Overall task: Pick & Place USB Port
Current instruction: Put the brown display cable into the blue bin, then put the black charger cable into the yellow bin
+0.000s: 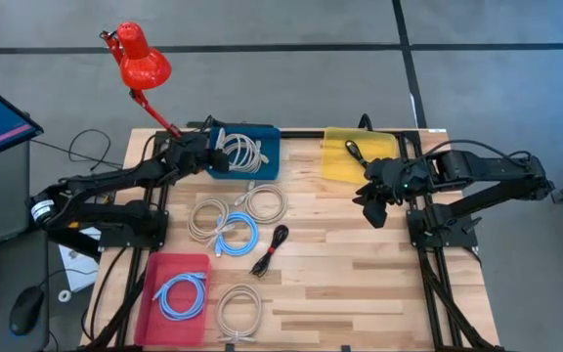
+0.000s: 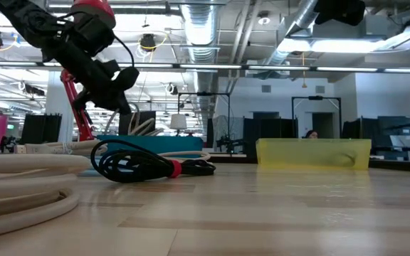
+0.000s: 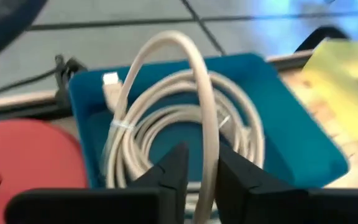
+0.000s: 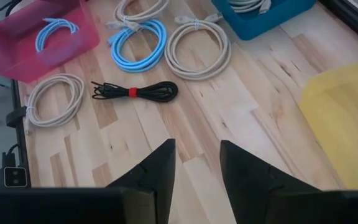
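Mid-sort: left gripper (image 3: 194, 177) clenched on beige cable (image 3: 185, 112) over blue bin (image 3: 291, 130) below it, not yet released; right gripper (image 4: 197, 165) open, idle; black cable (image 1: 270, 249) plus four coils left.

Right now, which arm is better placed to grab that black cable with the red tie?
Probably the right: its open gripper hangs over bare table facing the black cable, while the left gripper is pinching a beige cable over the blue bin.

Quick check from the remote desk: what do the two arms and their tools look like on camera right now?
Both arms are dark, jointed and slim, mounted on black frames at the table's sides. The left arm has black cabling trailing near its base and a pale ring at its outer joint. The right arm looks plain black. The left tool and the right tool each end in two dark, wedge-shaped fingers. No markings are readable.
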You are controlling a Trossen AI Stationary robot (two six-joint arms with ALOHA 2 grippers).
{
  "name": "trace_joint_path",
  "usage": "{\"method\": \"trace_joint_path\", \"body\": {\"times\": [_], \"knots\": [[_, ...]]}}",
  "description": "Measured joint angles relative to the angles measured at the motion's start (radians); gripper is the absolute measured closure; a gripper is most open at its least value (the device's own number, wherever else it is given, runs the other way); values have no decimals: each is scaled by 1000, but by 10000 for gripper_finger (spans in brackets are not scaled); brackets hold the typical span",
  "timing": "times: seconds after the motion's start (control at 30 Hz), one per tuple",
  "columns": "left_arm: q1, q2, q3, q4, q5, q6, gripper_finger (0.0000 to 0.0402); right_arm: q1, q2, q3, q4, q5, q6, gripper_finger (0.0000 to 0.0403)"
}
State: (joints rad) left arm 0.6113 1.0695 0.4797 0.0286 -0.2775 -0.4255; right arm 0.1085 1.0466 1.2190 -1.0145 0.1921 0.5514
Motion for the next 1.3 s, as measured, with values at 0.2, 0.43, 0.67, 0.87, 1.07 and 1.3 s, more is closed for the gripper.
{"method": "trace_joint_path", "body": {"times": [0.2, 0.43, 0.67, 0.87, 1.07, 1.3], "knots": [[0, -2, 0, 108, 2, -2, 297, 0, 0, 0, -1, -5, 0, 284], [0, -2, 36, 172, 111, -1, 256, 0, 0, 0, -2, -7, 0, 284], [-22, -3, 112, 177, 450, -6, 264, 0, 0, 0, -1, -8, 0, 284], [-141, -59, 140, 178, 582, 5, 336, 1, 0, 0, 11, -8, -1, 284], [-347, -172, 141, 172, 371, 2, 396, 2, 0, 0, 24, -8, -4, 284], [-594, -219, 141, 102, 91, -59, 398, -7, 0, 0, 24, -7, -11, 284]]}}
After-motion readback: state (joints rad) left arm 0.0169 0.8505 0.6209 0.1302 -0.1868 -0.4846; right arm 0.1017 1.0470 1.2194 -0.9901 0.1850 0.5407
